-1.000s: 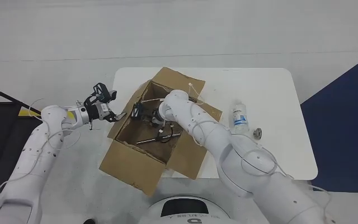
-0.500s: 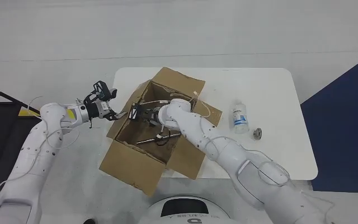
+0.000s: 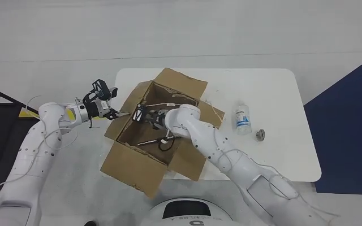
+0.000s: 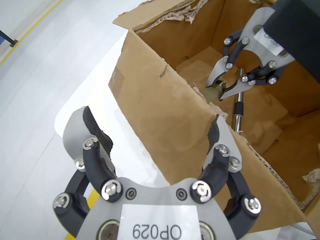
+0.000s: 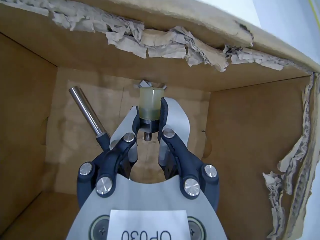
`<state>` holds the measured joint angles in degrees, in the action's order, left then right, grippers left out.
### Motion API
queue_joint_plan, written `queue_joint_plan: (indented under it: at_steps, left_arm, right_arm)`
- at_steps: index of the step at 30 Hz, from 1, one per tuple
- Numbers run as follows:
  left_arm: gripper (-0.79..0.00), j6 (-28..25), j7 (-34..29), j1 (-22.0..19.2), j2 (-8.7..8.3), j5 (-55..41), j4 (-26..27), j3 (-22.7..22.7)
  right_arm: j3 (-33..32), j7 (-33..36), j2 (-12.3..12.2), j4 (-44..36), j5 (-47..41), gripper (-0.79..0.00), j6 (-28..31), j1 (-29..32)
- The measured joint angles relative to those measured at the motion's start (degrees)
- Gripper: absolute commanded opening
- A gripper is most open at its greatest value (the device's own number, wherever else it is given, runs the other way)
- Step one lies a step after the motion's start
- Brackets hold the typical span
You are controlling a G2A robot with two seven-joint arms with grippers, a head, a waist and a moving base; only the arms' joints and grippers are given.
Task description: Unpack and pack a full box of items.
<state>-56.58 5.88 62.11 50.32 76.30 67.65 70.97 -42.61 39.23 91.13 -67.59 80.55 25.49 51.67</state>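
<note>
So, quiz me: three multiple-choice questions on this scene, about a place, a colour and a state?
1. Where is the bottle? A in the box; B on the table beside the box; C in a gripper.
2. What colour is the stud in the right gripper? A red; B pale yellow; C blue.
3. How is the left gripper? A shut on the bottle; B shut on the box; C open, empty.
B: it lies on the white top. B: its cylinder looks cream. C: it is spread wide, gripping nothing.
</note>
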Motion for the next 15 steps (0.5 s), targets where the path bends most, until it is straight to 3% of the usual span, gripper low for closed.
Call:
queue_joint_plan:
  at_steps: [4, 9, 12, 15]
  left_arm:
    - [0.0, 0.0, 0.0, 0.0, 0.0, 0.0, 0.0, 0.0]
    - [0.0, 0.0, 0.0, 0.0, 0.0, 0.0, 0.0, 0.0]
    - [0.0, 0.0, 0.0, 0.0, 0.0, 0.0, 0.0, 0.0]
    - [0.0, 0.0, 0.0, 0.0, 0.0, 0.0, 0.0, 0.0]
  right_arm:
    - [-7.8, -6.5, -3.0, -6.8, -0.4, -0.785, 4.7, 5.3]
    - [-22.1, -12.9, -8.1, -24.8, 3.0, -0.785, 11.1, 20.7]
    - [-28.2, -15.9, -9.4, -32.1, 2.1, -0.785, 12.7, 28.4]
    - [-28.1, -15.9, -9.3, -32.0, 2.0, -0.785, 12.7, 28.2]
